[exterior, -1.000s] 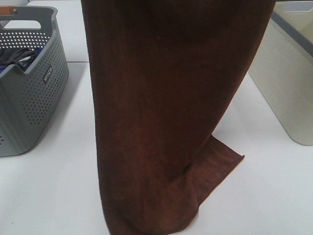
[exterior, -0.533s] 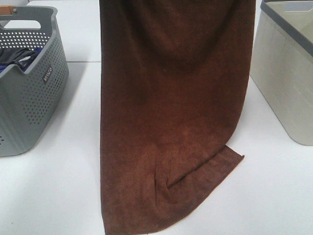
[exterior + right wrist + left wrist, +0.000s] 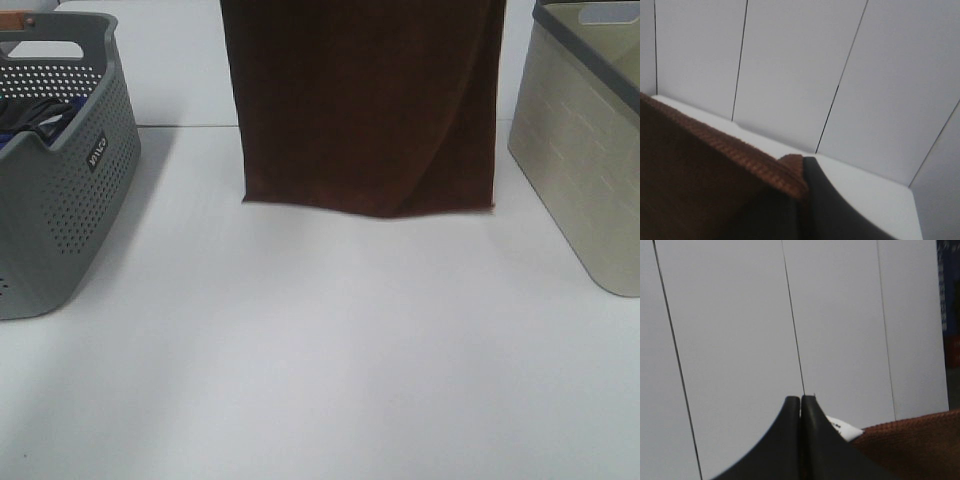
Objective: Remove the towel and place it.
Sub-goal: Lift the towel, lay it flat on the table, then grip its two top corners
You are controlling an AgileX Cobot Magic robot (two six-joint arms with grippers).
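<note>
The dark-brown towel (image 3: 365, 105) hangs flat in the air above the white table (image 3: 320, 350), its lower hem clear of the surface. Both grippers are above the exterior high view's top edge. In the left wrist view my left gripper (image 3: 800, 405) is shut, with the towel's edge (image 3: 910, 445) and its small white tag (image 3: 842, 427) beside its fingers. In the right wrist view my right gripper (image 3: 802, 167) is shut on the towel's hemmed corner (image 3: 740, 160).
A grey perforated basket (image 3: 65, 190) with dark and blue garments (image 3: 30, 115) stands at the left. A beige bin (image 3: 585, 150) with a grey rim stands at the right. White wall panels show behind both wrists.
The towel has been lifted: its lower end lay folded on the table near the front, and now its hem hangs free farther back.
</note>
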